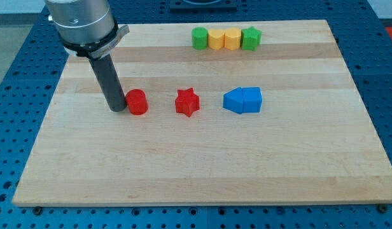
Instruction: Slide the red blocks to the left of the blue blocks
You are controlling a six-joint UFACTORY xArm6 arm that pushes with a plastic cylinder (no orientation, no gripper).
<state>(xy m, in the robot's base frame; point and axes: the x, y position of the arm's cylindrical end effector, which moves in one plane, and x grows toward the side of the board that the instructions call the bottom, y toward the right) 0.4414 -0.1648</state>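
A red cylinder stands left of the board's middle. My tip touches its left side. A red star lies to the cylinder's right, a gap between them. Two blue blocks, a pointed one and a squarer one, sit joined together right of the star. Both red blocks are to the view's left of the blue blocks.
A row of blocks lies along the board's top edge: a green cylinder, two yellow blocks and a green star. The wooden board rests on a blue perforated table.
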